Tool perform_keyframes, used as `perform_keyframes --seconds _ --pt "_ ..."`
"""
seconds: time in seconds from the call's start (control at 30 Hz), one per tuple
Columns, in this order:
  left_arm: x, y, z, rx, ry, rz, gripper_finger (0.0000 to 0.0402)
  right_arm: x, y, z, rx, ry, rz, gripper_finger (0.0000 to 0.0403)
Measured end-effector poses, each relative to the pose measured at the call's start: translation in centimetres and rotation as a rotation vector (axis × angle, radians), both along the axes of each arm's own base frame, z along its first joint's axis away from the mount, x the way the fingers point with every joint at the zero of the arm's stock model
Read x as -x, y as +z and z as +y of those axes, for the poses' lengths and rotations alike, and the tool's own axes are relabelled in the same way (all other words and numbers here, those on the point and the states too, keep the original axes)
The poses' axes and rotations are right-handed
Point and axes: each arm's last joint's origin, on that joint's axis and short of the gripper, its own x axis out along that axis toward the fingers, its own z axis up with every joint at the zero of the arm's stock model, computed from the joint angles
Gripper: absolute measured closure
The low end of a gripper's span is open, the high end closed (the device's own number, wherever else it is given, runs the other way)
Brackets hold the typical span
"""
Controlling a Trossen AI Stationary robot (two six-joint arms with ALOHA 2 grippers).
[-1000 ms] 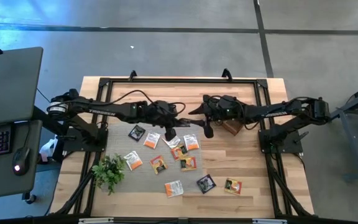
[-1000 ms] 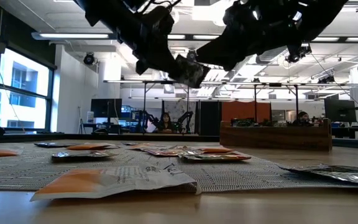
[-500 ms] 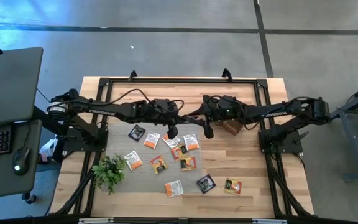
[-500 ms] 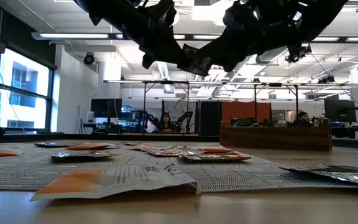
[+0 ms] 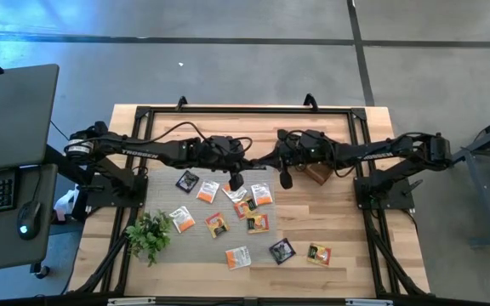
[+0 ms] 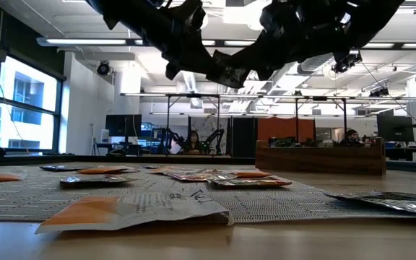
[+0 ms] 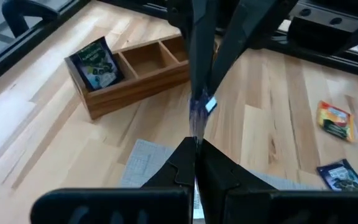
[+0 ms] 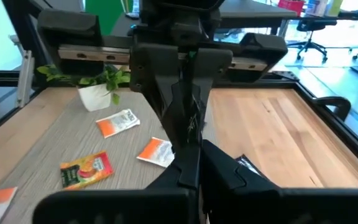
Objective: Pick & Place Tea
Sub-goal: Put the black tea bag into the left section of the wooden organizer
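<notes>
Two closed tools (image 5: 260,163) tip-to-tip, one sachet (image 7: 199,106) pinched between.

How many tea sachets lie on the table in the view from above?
11 sachets show: two on the mat's upper left, four clustered mid-mat, two nearer the plant, three in the bottom row. Others may be hidden.

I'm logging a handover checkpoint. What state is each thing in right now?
left gripper: fingers shut, seemingly on the held sachet
right gripper: fingers shut on it from the opposite side
held sachet: in the air, edge-on between both grippers
wooden box: dark sachet in an end compartment; two compartments seen empty
loose sachets: lying flat on the mat and table, untouched
</notes>
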Motion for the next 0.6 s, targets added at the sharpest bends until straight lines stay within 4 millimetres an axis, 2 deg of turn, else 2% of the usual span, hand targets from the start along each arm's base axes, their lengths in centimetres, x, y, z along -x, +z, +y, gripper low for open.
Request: perform_keyframes --seconds 0.6 --pt "0.0 0.1 0.2 -0.063 0.021 0.001 0.0386 0.6 -1.9 0.0 -0.047 -0.046 0.204 0.0401"
